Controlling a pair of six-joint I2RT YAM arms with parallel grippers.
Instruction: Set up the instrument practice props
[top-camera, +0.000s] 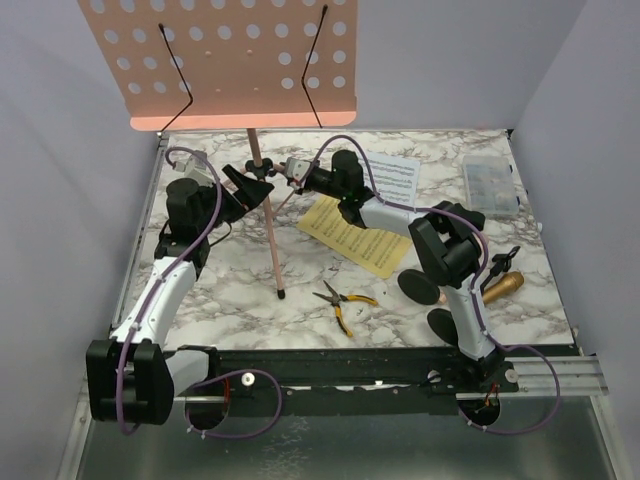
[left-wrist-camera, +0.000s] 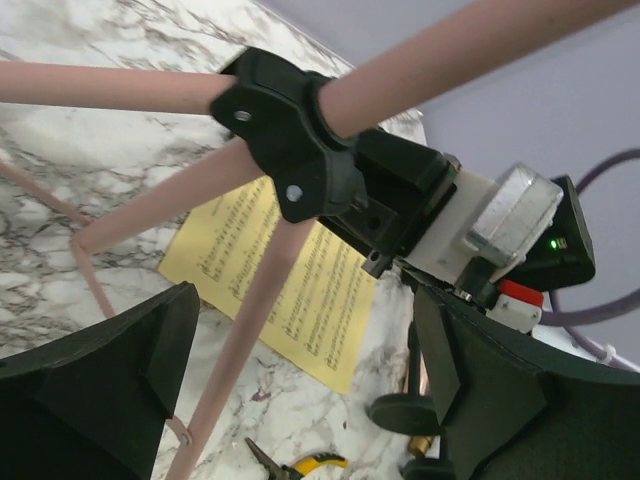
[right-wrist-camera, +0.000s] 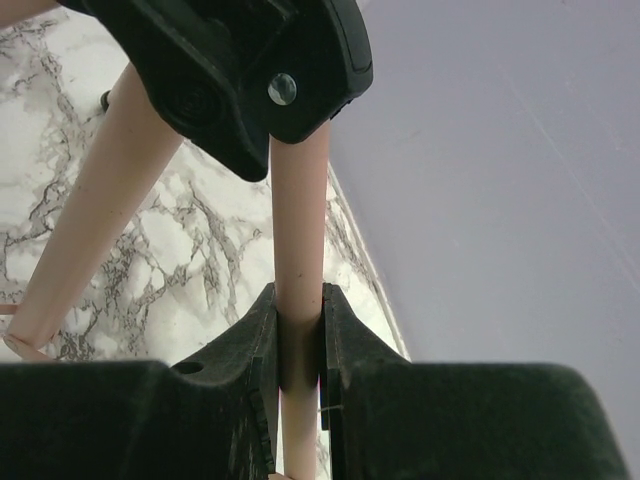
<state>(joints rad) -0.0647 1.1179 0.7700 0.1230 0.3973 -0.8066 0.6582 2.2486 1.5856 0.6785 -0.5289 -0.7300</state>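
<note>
A: At the far left of the marble table (top-camera: 220, 290), the pink music rack (top-camera: 240, 60) stands upright, its perforated desk high above everything else. Why are both arms down at its base?

B: I'd say they're sorting out the tripod. The right gripper (right-wrist-camera: 298, 335) is clamped on one pink leg (right-wrist-camera: 298, 220) just below the black hub (left-wrist-camera: 290, 140), which should steady the rack or swing that leg outward. The left gripper (left-wrist-camera: 305, 310) is spread wide, a finger on each side of the hub, touching nothing (ready to catch, by my guess).

A: And the other props?

B: Not yet set up. The yellow page (top-camera: 350, 235) lies flat beside the rack, and the white page (top-camera: 392, 175) lies beyond it, partly under the right arm. The gold microphone (top-camera: 500, 288) and two black round-based holders (top-camera: 420, 287) sit near the right arm's base. I see no pink microphone.

A: Anything readable?

B: Printed staves on both pages, but the notes and any title are too small. No brand shows on the pliers (top-camera: 342, 300) or the clear box (top-camera: 490, 183).
</note>
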